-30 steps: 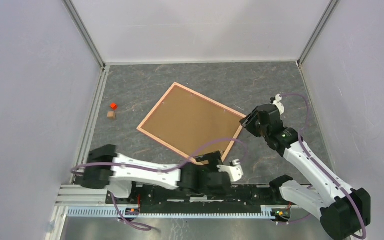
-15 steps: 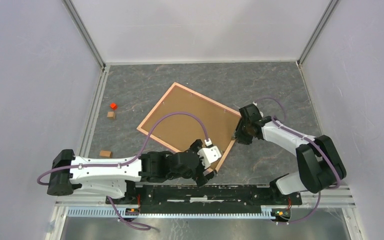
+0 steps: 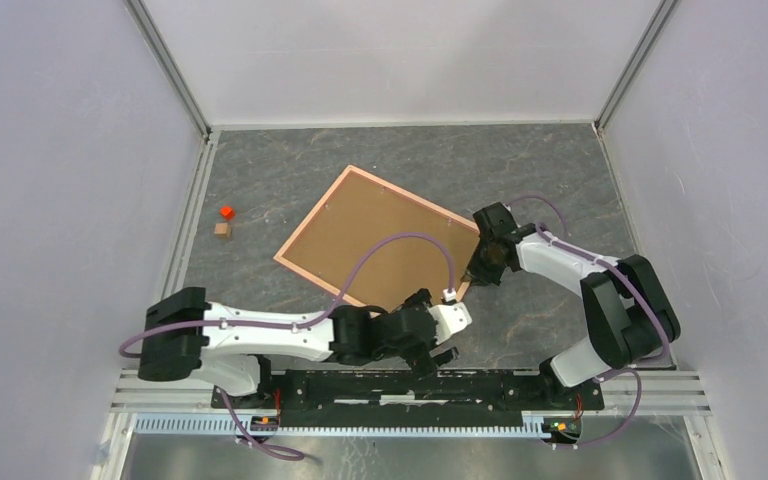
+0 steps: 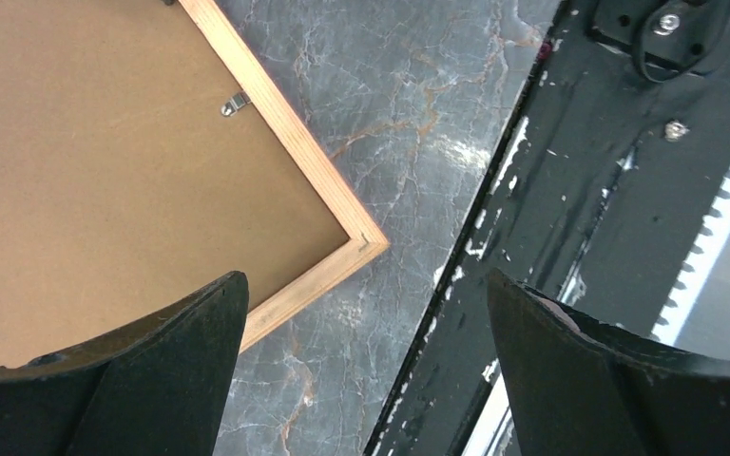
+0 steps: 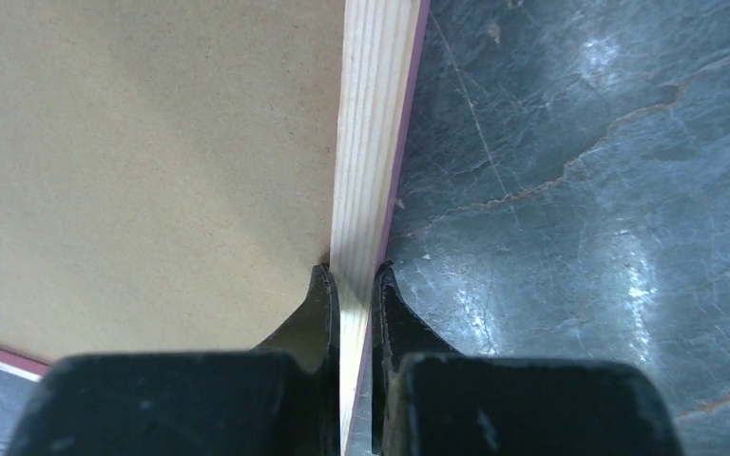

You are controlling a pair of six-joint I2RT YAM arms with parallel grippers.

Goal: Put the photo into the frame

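The frame point(image 3: 312, 212) lies flat and askew on the dark table, back up, its brown backing board point(image 3: 380, 235) filling it. The photo is hidden. My right gripper point(image 3: 480, 270) is shut on the frame's right rail; in the right wrist view the pale wooden rail point(image 5: 371, 142) runs between the two black fingers of this gripper point(image 5: 354, 275). My left gripper point(image 3: 438, 352) hangs open just off the frame's near corner. In the left wrist view the frame corner point(image 4: 361, 245) lies ahead of that gripper point(image 4: 366, 285), and nothing is between its fingers.
A small red block point(image 3: 226, 212) and a brown block point(image 3: 222, 229) sit near the left wall. The black base rail point(image 3: 410, 385) runs along the near edge, close beside the left gripper. A metal clip point(image 4: 235, 103) sits on the backing board by the rail.
My right arm dropped onto the frame's right rail and its gripper shut on it. My left arm swung over the frame's near corner, then drew back to the right, still open.
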